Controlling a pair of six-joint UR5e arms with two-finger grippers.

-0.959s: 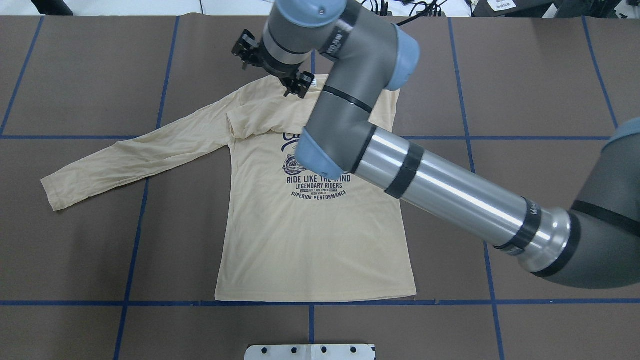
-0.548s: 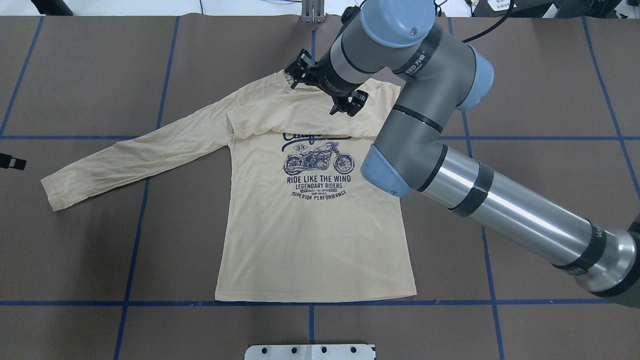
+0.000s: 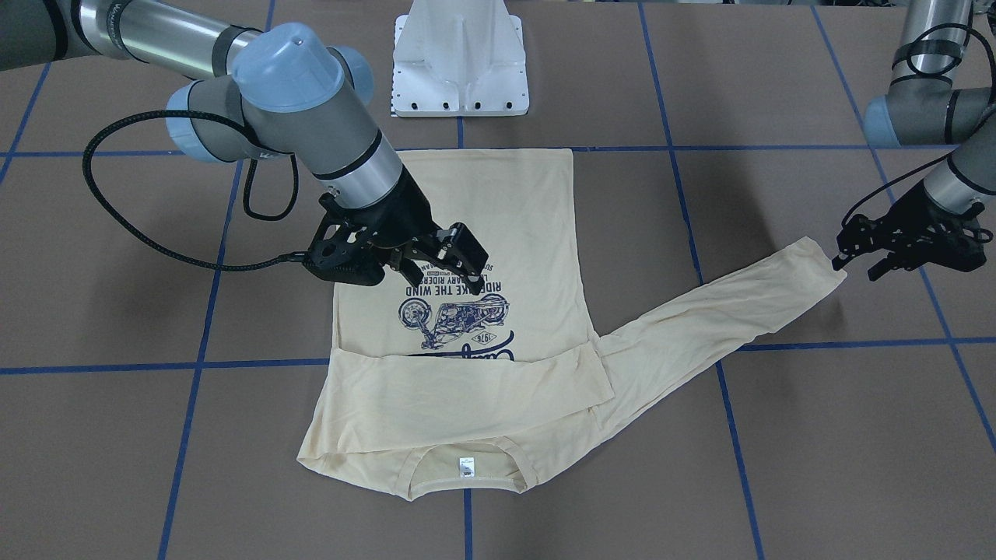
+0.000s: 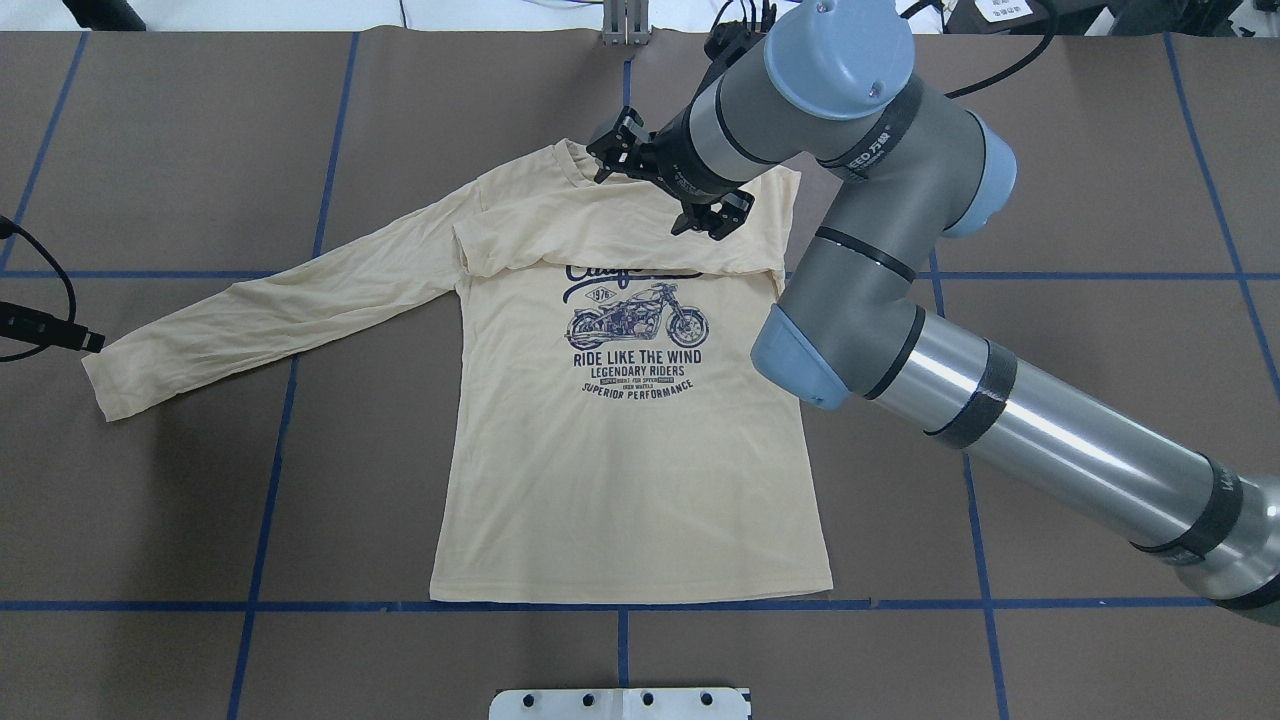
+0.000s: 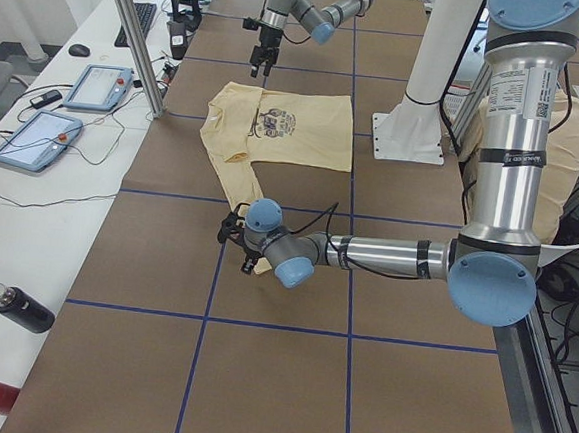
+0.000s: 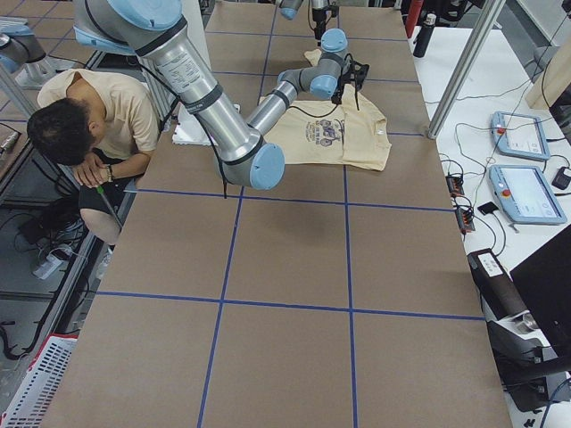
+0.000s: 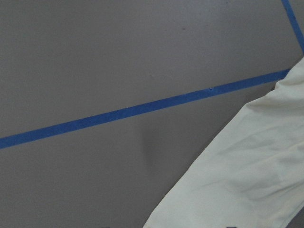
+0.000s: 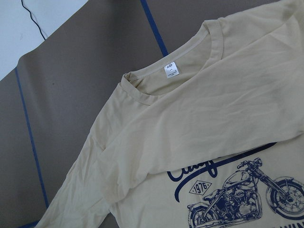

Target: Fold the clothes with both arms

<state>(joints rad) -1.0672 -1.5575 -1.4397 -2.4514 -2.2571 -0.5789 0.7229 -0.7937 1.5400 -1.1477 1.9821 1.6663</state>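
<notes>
Directly under right gripper (image 4: 662, 182), T-shirt (image 4: 620, 480)

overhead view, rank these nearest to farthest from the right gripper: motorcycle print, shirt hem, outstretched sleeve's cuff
From the right gripper, which is over the shirt's collar end:
1. motorcycle print, on the chest just toward the robot.
2. hem, the shirt's edge nearest the robot.
3. cuff, far out on the view's left.

Bright even overhead light, soft shadows on the table (image 3: 78, 295), glare streak along the right arm (image 4: 1060, 445)
</notes>
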